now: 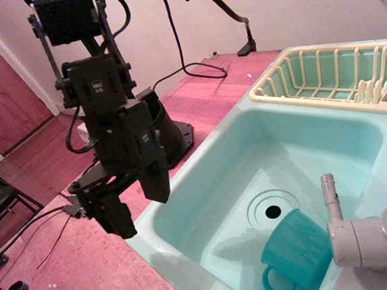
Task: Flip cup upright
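Note:
The teal-green cup (298,244) lies tipped over on the floor of the pale aqua sink basin (201,158), at the front right, just right of the drain (272,211). Its loop handle (277,283) points toward the front. I cannot see its opening. My black gripper (144,214) hangs over the basin's left rim, well to the left of the cup and above it. Its two fingers are spread apart with nothing between them.
A cream dish rack (329,72) sits on the counter behind the basin. A grey plastic faucet (364,238) and its spout (329,194) stand right next to the cup at the front right. The arm's black base (172,136) and cables rest on the pink tabletop at left.

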